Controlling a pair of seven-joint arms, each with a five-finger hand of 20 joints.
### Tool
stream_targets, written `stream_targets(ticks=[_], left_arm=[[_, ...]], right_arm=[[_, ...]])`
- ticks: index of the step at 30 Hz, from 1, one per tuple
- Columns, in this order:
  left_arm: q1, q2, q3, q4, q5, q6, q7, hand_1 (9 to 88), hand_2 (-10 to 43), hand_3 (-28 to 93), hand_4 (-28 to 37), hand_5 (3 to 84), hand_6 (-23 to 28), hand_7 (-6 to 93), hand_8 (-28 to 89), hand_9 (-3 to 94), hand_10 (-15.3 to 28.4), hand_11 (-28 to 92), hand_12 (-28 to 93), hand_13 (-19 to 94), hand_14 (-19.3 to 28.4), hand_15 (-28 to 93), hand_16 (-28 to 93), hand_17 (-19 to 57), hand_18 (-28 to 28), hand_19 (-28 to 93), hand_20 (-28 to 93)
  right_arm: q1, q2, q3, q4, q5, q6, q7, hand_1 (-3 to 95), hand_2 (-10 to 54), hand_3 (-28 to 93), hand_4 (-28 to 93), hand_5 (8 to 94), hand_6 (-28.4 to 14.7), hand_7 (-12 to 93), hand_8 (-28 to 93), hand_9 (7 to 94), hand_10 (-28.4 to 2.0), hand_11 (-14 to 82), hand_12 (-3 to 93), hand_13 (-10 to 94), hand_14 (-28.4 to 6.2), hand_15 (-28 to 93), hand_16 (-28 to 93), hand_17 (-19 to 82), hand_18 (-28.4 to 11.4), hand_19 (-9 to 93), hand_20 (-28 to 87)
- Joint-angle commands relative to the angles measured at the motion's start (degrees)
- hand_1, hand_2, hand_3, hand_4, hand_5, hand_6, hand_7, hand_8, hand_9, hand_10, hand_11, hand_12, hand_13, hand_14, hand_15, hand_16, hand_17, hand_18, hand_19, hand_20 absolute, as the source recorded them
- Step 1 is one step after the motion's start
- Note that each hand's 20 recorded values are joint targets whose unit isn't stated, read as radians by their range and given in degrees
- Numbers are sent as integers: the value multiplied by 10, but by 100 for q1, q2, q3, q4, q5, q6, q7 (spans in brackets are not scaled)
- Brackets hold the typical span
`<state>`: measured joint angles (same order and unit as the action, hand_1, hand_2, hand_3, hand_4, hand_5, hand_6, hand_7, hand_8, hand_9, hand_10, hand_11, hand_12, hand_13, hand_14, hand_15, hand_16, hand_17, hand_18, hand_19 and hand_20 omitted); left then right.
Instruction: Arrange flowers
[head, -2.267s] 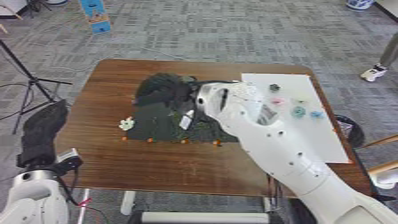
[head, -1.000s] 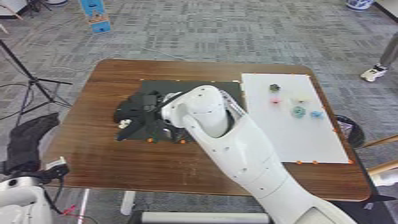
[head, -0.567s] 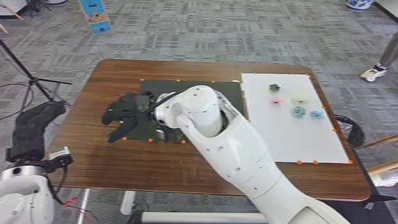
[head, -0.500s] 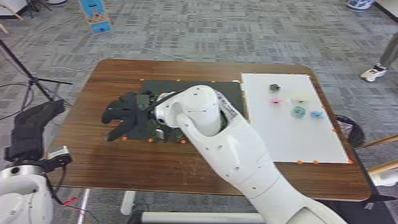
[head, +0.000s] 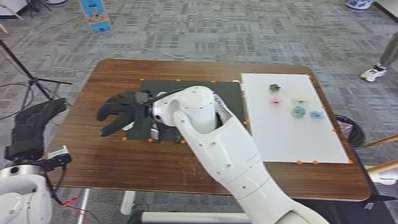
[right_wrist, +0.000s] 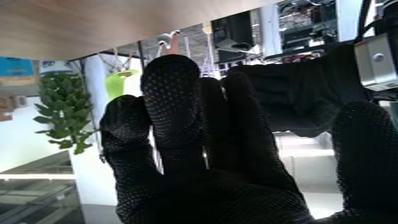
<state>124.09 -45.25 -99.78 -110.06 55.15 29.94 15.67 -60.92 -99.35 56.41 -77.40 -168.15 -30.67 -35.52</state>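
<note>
R hand (head: 117, 111) has gone from mid-mat to the black mat's (head: 226, 90) left end; prob. setting up a pick, so placing is yet to come; fingers loosely open w/ thumb apart, nothing gripped; can't tell if it touches white flower (head: 130, 126), partly covered, left of ctr; pink flower (head: 275, 100), teal flower (head: 298, 112), blue flower (head: 316, 114) on white board (head: 311, 145), right side; L hand (head: 37, 122) open, far left.
</note>
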Motion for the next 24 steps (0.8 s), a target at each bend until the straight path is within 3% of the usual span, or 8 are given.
stream_targets(ticks=[1,10,12,14,16,18,24], left_arm=[[-134,16,96,-14,24,-14,-51,298,203,710,-283,511,34,173,-94,493,127,196,100,373,110,113,-35,131,55,48,186],[-125,-45,116,-82,76,121,-152,297,203,711,-283,512,34,172,-94,495,127,196,100,373,110,113,-34,129,55,47,186],[-169,-46,130,-26,104,145,-217,298,203,710,-283,512,34,173,-94,495,128,196,99,372,109,113,-34,129,55,48,186],[-142,-42,123,-5,46,206,-225,298,203,710,-283,512,34,173,-94,495,128,196,100,373,109,113,-34,129,55,48,186],[-39,-108,63,-58,98,248,-276,305,205,712,-282,512,33,173,-94,495,127,196,100,373,109,113,-34,130,56,48,186],[-63,-146,99,-66,167,274,-337,326,200,711,-281,512,33,175,-94,495,127,197,100,374,109,113,-34,130,56,51,187],[114,-235,7,-127,196,316,-340,382,196,706,-262,513,29,185,-95,497,122,201,102,378,107,116,-34,134,58,55,186]], right_arm=[[-123,-110,31,-1,-2581,121,-282,143,183,606,-184,414,-56,155,-103,405,-103,44,110,646,-178,710,287,290,-282,811,660],[55,339,-330,-225,-1839,158,46,144,184,603,-185,417,-53,159,-105,408,-103,44,110,646,-177,711,285,290,-283,810,660],[167,563,-504,-341,-1382,102,245,144,184,603,-185,418,-53,159,-105,408,-103,44,110,646,-177,711,285,290,-283,810,660],[186,768,-636,-518,-994,131,425,145,185,602,-186,418,-53,159,-106,408,-103,45,111,646,-177,711,285,290,-283,810,660],[194,1000,-767,-706,-508,131,616,145,185,601,-186,418,-53,160,-105,410,-103,45,111,645,-177,710,285,290,-282,809,659],[169,1211,-806,-905,-95,120,744,146,187,600,-187,421,-51,162,-105,417,-105,47,112,645,-177,710,285,289,-282,808,659],[117,1883,-686,-1507,1048,168,1165,151,189,598,-187,434,-48,165,-107,430,-104,50,112,645,-176,708,285,289,-280,807,655]])
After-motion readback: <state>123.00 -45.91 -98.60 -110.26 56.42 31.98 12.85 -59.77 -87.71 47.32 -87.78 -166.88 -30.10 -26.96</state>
